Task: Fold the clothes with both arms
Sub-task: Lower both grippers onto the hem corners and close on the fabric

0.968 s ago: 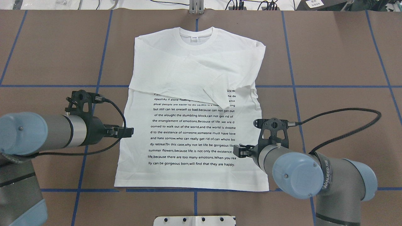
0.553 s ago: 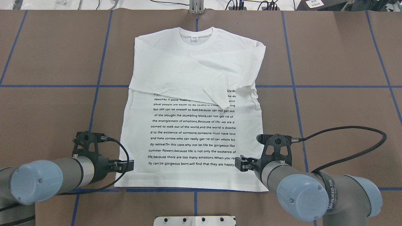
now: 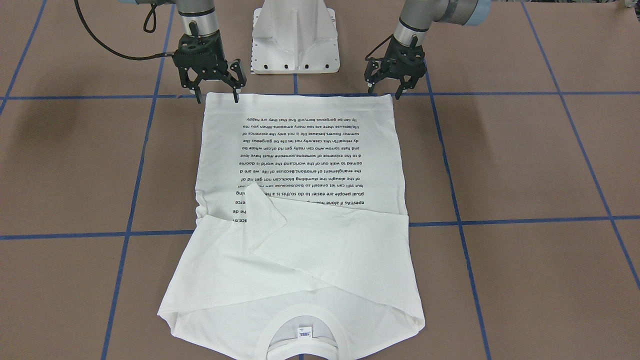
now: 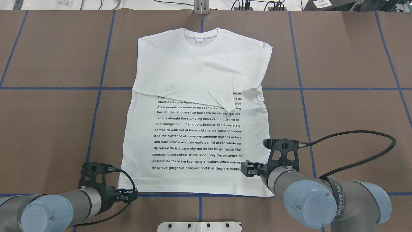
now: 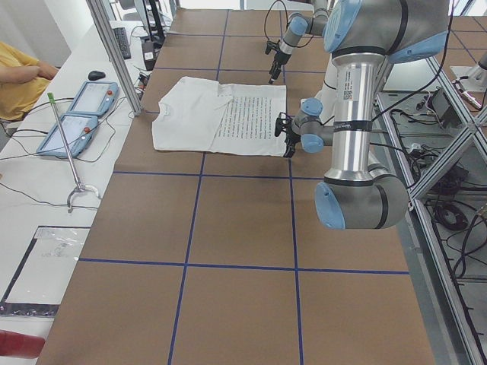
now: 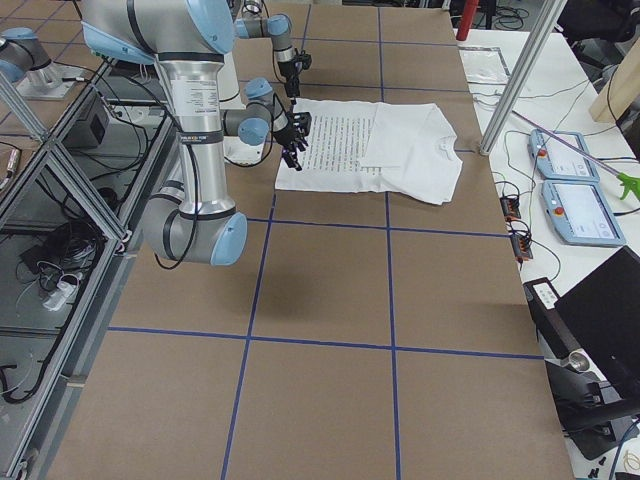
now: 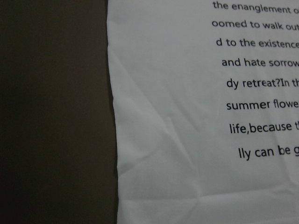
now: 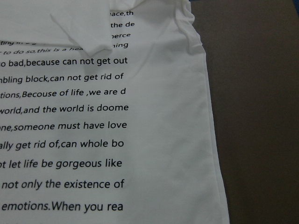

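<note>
Shirt: the T-shirt (image 4: 193, 64) lay flat and print-up on the brown table (image 4: 347, 58), with the collar (image 4: 200, 35) at the far end and the hem at the near end (the robot's side).
Sleeves: both sleeves (image 4: 206, 80) were folded across the chest and overlapped, hiding the top lines of print.
Left gripper: the left gripper (image 3: 384, 92) pointed down with its fingers spread, straddling the near left hem corner. Contact with the cloth was too small to judge.
Right gripper: the right gripper (image 3: 217, 98) was also spread, straddling the near right hem corner. It was above the cloth, not touching it.
Overhead: the right arm (image 4: 309, 196) covered the near right hem corner. The left arm (image 4: 48, 209) was cut off by the frame edge.
Wrist views: these showed only fabric, print and dark table. No fingers showed, and the text lines ran off the frame edges.
Base: the white pedestal base (image 4: 199, 226) sat between the arms, just near of the hem, and the overhead's bottom edge cropped it.
Side: a person (image 5: 15, 80) in yellow sat beyond the table's far end, mostly out of frame.
</note>
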